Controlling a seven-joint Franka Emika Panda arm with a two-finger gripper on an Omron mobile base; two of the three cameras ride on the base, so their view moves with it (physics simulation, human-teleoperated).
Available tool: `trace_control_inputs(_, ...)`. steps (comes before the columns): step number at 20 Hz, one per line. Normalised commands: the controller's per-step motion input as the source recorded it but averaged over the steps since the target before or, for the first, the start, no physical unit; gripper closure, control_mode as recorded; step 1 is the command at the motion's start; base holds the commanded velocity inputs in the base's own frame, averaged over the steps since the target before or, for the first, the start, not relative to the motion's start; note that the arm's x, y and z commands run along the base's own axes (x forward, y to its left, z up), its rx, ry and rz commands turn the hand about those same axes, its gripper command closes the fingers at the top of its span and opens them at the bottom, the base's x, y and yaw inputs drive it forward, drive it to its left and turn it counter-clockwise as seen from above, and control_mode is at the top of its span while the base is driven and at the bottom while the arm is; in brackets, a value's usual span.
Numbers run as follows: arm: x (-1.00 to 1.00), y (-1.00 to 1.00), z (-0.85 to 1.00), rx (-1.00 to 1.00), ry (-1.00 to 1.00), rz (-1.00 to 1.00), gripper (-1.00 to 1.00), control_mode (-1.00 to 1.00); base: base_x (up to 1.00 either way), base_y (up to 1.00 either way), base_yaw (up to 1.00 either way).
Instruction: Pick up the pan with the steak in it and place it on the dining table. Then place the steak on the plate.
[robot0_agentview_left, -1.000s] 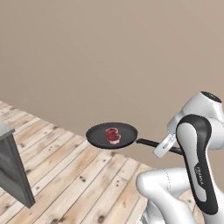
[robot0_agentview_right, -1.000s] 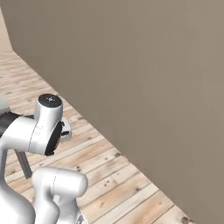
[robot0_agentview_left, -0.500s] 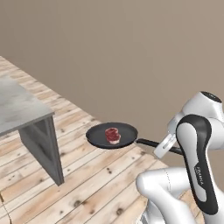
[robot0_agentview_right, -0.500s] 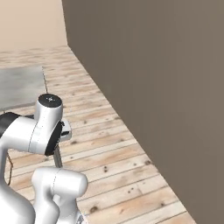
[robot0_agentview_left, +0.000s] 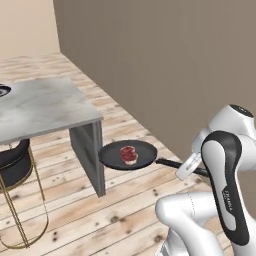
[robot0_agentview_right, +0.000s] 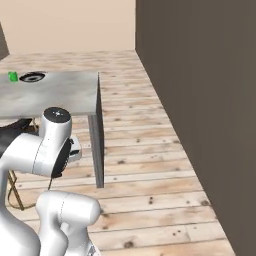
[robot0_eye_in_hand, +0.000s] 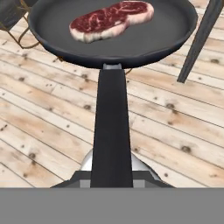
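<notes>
With the gripper (robot0_eye_in_hand: 111, 175) closed on its handle, the pan (robot0_agentview_left: 128, 155) is carried below the dining table (robot0_agentview_left: 45, 107) top; an edge strike could spill the steak (robot0_agentview_left: 129, 154).

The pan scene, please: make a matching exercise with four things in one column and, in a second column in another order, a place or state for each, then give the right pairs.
Things:
1. steak
2. pan
3. plate
4. dining table

Places or states:
A. stands on the wooden floor, marble top
B. lies inside the pan
C. held in the air by its handle, beside the table's near corner
D. rests on the table top, near a small green thing

Pairs: 1-B, 2-C, 3-D, 4-A
</notes>
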Motion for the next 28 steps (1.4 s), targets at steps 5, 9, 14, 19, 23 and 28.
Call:
trace_control_inputs(5,0.00,0.00,0.00,0.00,0.00,0.00,1.00,1.00,0.03,-0.13,0.07)
trace_control_inputs(9,0.00,0.00,0.00,0.00,0.00,0.00,1.00,1.00,0.30,-0.89,0.00)
trace_control_inputs(14,0.00,0.00,0.00,0.00,0.00,0.00,1.00,1.00,0.34,-1.00,0.00)
trace_control_inputs(19,0.00,0.00,0.00,0.00,0.00,0.00,1.00,1.00,0.36,-1.00,0.00)
trace_control_inputs(23,0.00,0.00,0.00,0.00,0.00,0.00,1.00,1.00,0.43,-0.99,0.00)
trace_control_inputs(28,0.00,0.00,0.00,0.00,0.00,0.00,1.00,1.00,0.74,-0.36,0.00)
